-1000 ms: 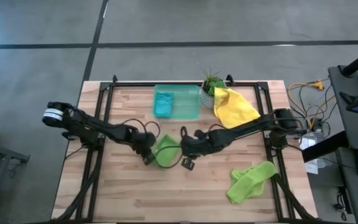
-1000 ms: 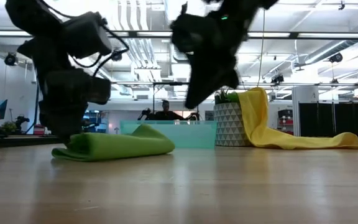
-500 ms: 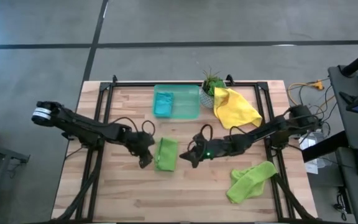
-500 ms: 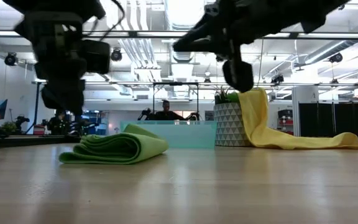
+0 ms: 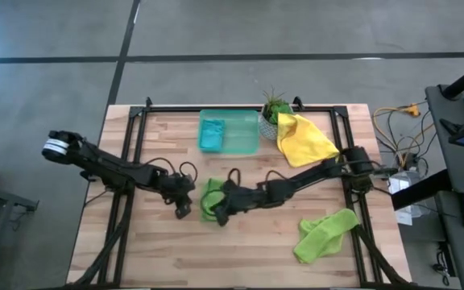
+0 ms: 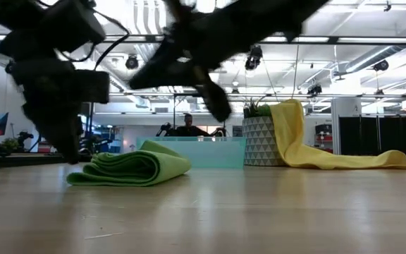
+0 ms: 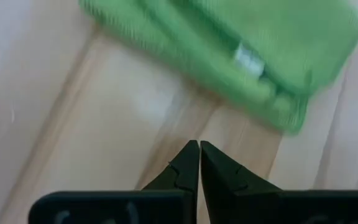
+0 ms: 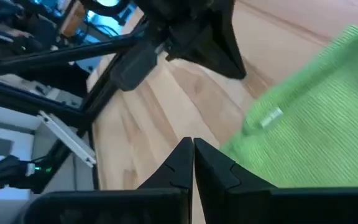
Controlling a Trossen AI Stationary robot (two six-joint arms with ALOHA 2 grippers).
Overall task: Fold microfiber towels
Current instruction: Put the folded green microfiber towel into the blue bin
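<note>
Lying folded near the middle of the wooden counter, a lime green microfiber towel sits between two robot arms. The left hand hangs just beside the folded towel's left edge, fingers pressed together and holding nothing. The right hand is poised over the same towel's near edge, its fingers likewise closed on nothing; its wrist view shows the towel's white label close ahead. Behind the folded towel stands a translucent green tray with a teal-blue towel folded inside. To the tray's right, a yellow towel drapes against a small potted plant. A second lime green towel lies crumpled well apart, toward the counter's right front corner.
</note>
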